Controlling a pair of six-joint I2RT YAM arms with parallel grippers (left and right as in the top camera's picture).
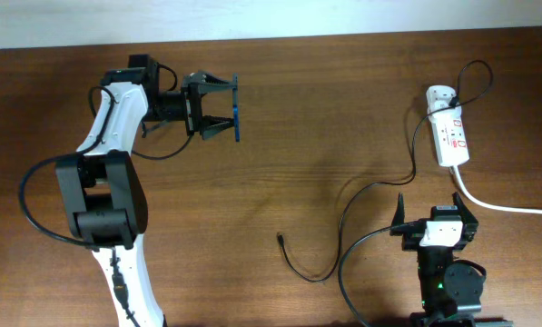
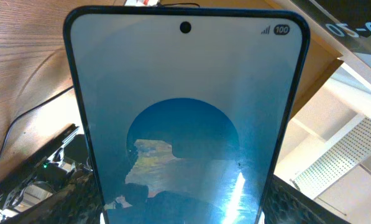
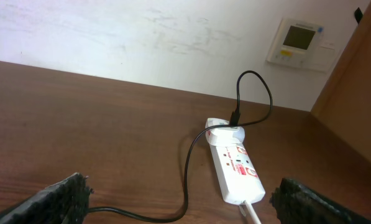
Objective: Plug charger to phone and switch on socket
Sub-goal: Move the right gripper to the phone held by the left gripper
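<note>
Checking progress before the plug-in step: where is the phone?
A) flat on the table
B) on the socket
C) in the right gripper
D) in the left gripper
D: the phone stands edge-on between the left gripper's fingers overhead, and its screen fills the left wrist view.

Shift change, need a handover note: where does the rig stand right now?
Left end effector: shut on the phone, held off the table, screen lit.
Right end effector: open, empty, near its base.
Charger: adapter sits in the socket; connector tip lies loose on the table, apart from both arms.
Done: phone picked up.
Left: grasp the tip, plug it into the phone, press the socket switch. Switch state unreadable.
</note>
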